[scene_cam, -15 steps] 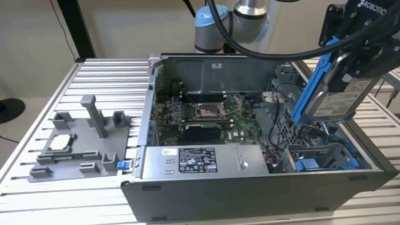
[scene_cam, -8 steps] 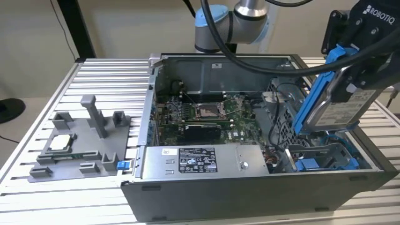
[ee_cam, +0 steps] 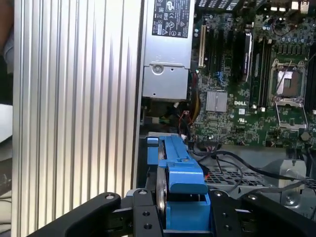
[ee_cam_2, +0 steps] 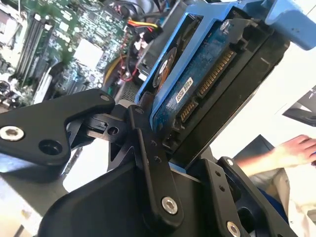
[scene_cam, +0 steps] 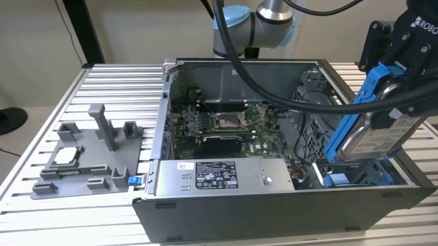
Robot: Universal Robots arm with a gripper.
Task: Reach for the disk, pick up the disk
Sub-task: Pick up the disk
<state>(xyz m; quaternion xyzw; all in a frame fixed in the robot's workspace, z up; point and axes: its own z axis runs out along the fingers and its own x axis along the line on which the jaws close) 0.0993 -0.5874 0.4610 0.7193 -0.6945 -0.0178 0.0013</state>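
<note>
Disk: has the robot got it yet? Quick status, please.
Gripper shut on the disk. Disk lifted, tilted above computer case. Nothing blocking.

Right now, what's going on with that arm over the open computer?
The robot arm's gripper is shut on the disk, a hard drive in a blue bracket. It holds the drive tilted on edge above the corner of the open computer case, over the blue drive bay. In the second wrist view, the disk sits clamped between the black fingers.
</note>
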